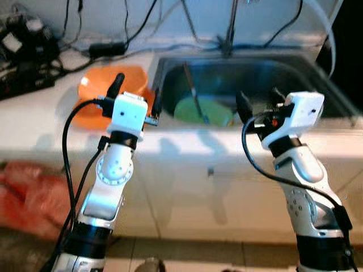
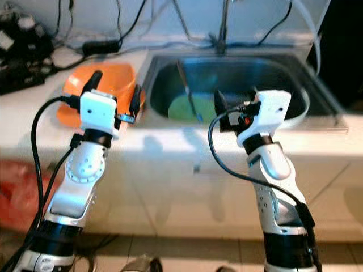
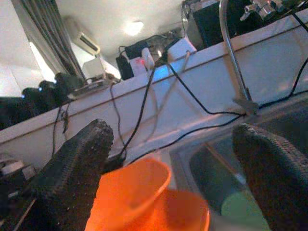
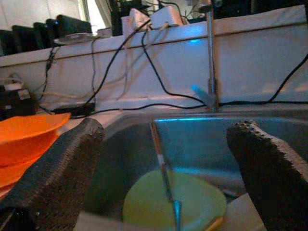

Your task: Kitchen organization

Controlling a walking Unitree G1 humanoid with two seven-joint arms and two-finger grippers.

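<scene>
1. Beyond both raised grippers, a white counter [image 1: 51,107] runs left to right, with a stainless steel sink [image 1: 317,79] recessed into its right half.
2. Left gripper [image 1: 136,96]: fingers spread apart, holding nothing. It hovers over the near counter edge, just left of the sink's near-left corner.
3. Orange dishes [image 1: 102,85]: stacked on the counter, directly beyond the left gripper and just beside the sink's left wall. Smooth, glossy plastic; a bowl sits on a flatter plate [image 3: 187,211] in the left wrist view.
4. Right gripper [image 1: 258,105]: fingers spread apart, holding nothing. It hovers over the sink's near rim.
5. Green plate [image 1: 204,110]: round, pale green, lying in the sink basin, beyond the right gripper and slightly to its left.
6. Long thin utensil [image 1: 193,93]: leans into the basin with its lower end on the green plate; its type cannot be determined.
7. Gripper fingers [image 4: 57,173]: black with a rough, pebbled surface.
8. Faucet [image 1: 229,28]: slim metal, rising at the far sink edge. Black cables [image 1: 136,28] trail across the far counter.
</scene>
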